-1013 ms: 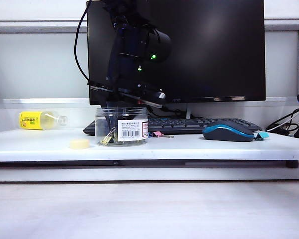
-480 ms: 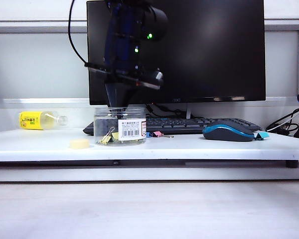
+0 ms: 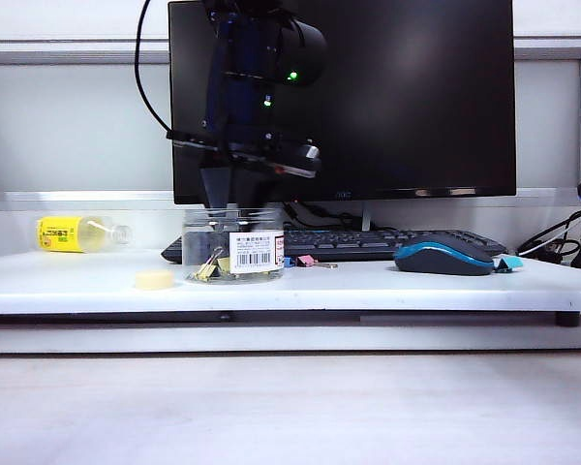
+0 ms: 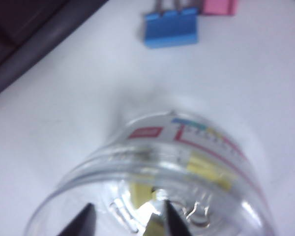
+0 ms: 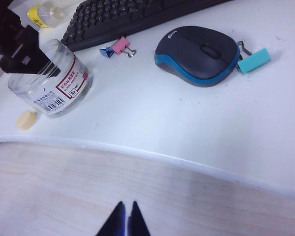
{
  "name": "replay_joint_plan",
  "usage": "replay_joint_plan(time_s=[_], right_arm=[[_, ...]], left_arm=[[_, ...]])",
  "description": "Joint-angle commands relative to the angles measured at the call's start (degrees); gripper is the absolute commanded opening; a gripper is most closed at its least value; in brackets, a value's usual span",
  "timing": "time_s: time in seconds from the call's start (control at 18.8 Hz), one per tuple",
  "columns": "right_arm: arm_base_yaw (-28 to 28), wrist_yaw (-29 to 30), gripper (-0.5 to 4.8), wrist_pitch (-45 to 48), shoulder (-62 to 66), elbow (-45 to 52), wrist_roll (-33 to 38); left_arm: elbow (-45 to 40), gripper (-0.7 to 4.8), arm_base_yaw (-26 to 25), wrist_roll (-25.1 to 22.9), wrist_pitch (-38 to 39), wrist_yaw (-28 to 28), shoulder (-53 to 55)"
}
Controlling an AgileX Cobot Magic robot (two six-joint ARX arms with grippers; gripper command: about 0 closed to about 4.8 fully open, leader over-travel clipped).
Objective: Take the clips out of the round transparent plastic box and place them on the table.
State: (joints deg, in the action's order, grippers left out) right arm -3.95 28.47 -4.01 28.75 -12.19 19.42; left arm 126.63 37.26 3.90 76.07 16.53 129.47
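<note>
**Jaws parted over the jar, next clip not yet taken**

Left gripper [image 4: 125, 221] hangs straight above the mouth of the round transparent plastic box [image 3: 234, 244], its two dark fingertips [image 4: 82, 222] spread apart and empty just inside the rim. Yellow clips [image 4: 209, 169] lie on the jar floor beneath them. On the table [image 3: 387, 283], a blue clip [image 4: 171, 28] and a pink clip [image 4: 219, 6] sit out at about three o'clock from the jar in the exterior view, just in front of the keyboard [image 3: 387, 242]. Right gripper [image 5: 125, 219] is parked well apart, over the wood-look surface at six o'clock of the desk, its fingers nearly together and holding nothing.

Judged from this, the step in hand is the reach for another clip. The next move calls for lowering between the jar walls, centring one yellow clip between the tips, then closing and lifting without dragging the light jar along.
</note>
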Motion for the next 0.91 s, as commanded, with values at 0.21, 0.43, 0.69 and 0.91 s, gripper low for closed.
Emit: replay_joint_plan(time_s=[0.21,0.43,0.69,0.91], right_arm=[[0.0,-0.07,0.22,0.72,-0.09,-0.2,-0.22],[0.0,-0.09,0.22,0.74,-0.09,-0.2,-0.22],[0.02,-0.09,0.22,0.79,-0.09,-0.2,-0.22],[0.02,-0.11,0.22,0.79,-0.09,-0.2,-0.24]], left_arm=[[0.13,1.62,0.0,0.15,0.13,-0.92,2.78],[0.13,1.62,-0.02,-0.33,0.09,-0.72,4.28],[0.13,1.62,-0.11,-0.46,-0.11,-1.33,5.77],[0.13,1.11,-0.07,-0.48,0.02,-1.36,7.34]])
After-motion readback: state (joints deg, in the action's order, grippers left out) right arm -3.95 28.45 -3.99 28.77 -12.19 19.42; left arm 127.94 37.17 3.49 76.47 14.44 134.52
